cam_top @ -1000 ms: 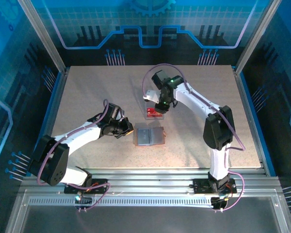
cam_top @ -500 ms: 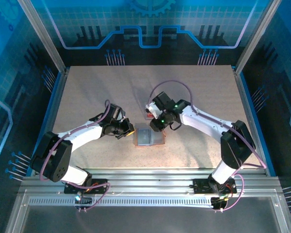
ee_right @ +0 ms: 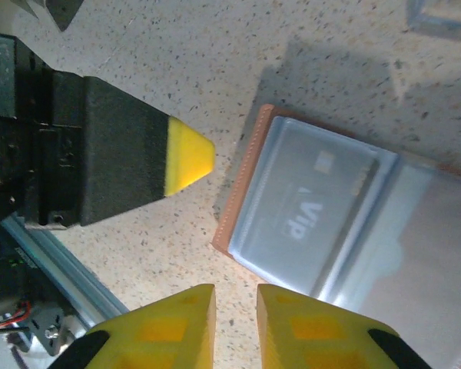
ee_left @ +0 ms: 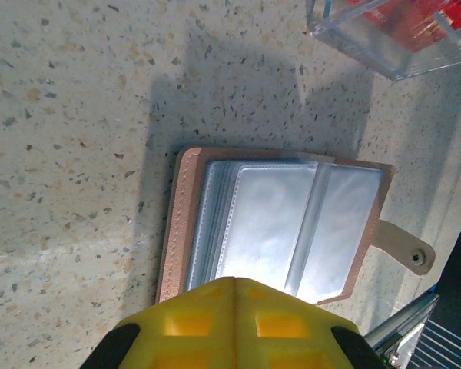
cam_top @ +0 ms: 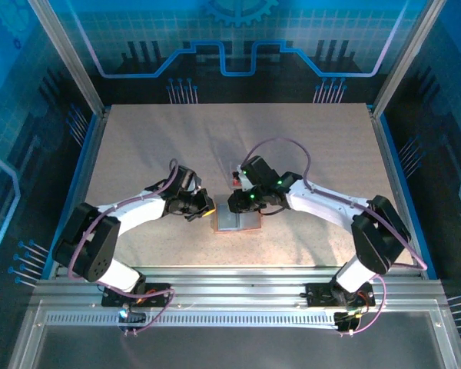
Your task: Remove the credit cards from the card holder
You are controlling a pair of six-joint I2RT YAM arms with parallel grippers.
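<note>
Card holder [cam_top: 237,221] lies open flat on the speckled table [cam_top: 138,154], clear sleeves facing up, tan rim around them. In the left wrist view the card holder [ee_left: 276,231] has its snap tab [ee_left: 403,250] sticking out of the right short edge.

L gripper [cam_top: 207,206] sits just beside the holder's left edge. Its yellow pads are pressed together w/ nothing btwn them, and the L gripper [ee_left: 234,284] tip overlaps the holder's near edge. Can't tell if it touches.

R gripper [cam_top: 234,201] hangs over the holder's far-left corner. In the right wrist view the R gripper [ee_right: 236,300] has its jaws a narrow slit apart, empty, bare table showing btwn them, just off the holder's edge. A dark VIP card [ee_right: 307,207] lies inside the top sleeve of the card holder [ee_right: 415,254]. The L gripper [ee_right: 190,156] points at the holder's edge there, w/ a small gap.

Beyond the holder stands a clear plastic container [ee_left: 392,46] w/ red cards [ee_left: 415,19] inside.
</note>
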